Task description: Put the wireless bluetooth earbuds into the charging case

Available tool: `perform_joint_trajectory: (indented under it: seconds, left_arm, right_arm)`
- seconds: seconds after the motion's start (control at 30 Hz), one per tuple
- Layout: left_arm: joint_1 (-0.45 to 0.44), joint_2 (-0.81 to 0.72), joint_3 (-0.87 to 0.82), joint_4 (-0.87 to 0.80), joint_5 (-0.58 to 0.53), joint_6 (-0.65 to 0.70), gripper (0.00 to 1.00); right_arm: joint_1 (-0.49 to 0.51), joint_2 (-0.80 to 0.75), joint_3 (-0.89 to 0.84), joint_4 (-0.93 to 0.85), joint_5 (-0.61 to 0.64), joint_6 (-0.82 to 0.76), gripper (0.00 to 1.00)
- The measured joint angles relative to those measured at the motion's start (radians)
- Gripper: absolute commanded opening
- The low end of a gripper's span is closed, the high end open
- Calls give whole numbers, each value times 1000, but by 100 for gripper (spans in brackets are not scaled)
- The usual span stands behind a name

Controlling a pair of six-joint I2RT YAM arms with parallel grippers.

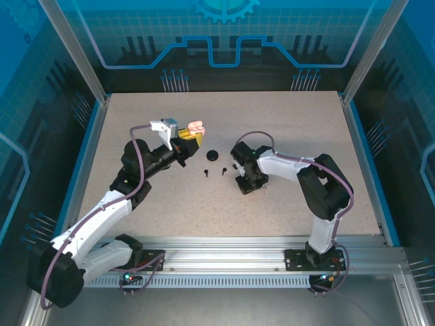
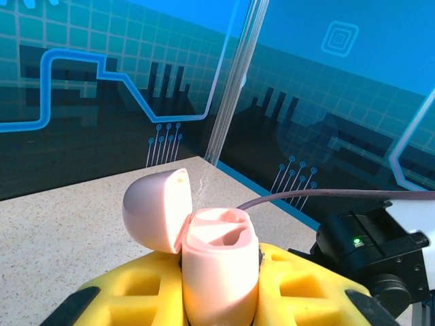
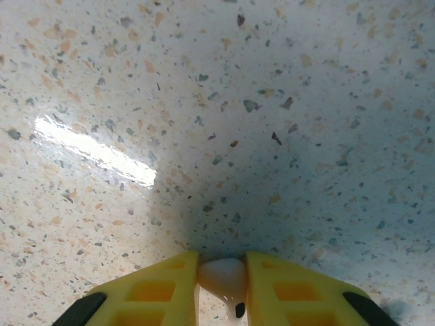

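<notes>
Raised on its outstretched arm, the left gripper (image 1: 185,142) clamps an open pink case (image 2: 217,265), while the right gripper (image 3: 222,282), pointing down at the table (image 3: 204,102), pinches a pale earbud (image 3: 219,273).

A speckled beige stone-look counter (image 1: 285,122) carries a small round black case (image 1: 213,155), with a tiny black stemmed earbud (image 1: 206,170) and a second black earbud (image 1: 222,168) near it.

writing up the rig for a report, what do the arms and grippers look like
The left arm and right arm have white links between bulky black joints, each with a purple cable. The left gripper and right gripper have yellow fingers with rectangular recesses and black outer corners.
</notes>
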Motion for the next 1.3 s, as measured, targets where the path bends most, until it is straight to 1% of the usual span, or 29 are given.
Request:
perform_joint_trajectory:
  seconds: [0.27, 0.47, 0.67, 0.9, 1.0, 1.13, 1.3]
  left_arm:
    - [-8, 0, -17, 5, 0, 1, 0]
    - [-17, 0, -59, 28, 0, 13, 0]
    - [-38, 0, -94, 102, 0, 84, 0]
    - [-64, 17, -113, 187, 0, 158, 0]
    - [-79, 37, -113, 213, 1, 181, 0]
    - [-100, 70, -113, 238, -7, 213, 0]
    - [-152, 129, -110, 299, -74, 270, 0]
  right_arm:
    - [0, -36, -17, 7, -13, 18, 16]
    - [0, -156, -5, 2, -22, 41, 15]
    - [0, -279, 108, -26, -23, 48, 15]
    - [0, -370, 341, -46, -15, 43, 15]
    - [0, -398, 413, -39, -12, 35, 16]
    - [6, -445, 441, -6, -10, 21, 16]
    - [37, -506, 428, 74, -10, 9, 17]
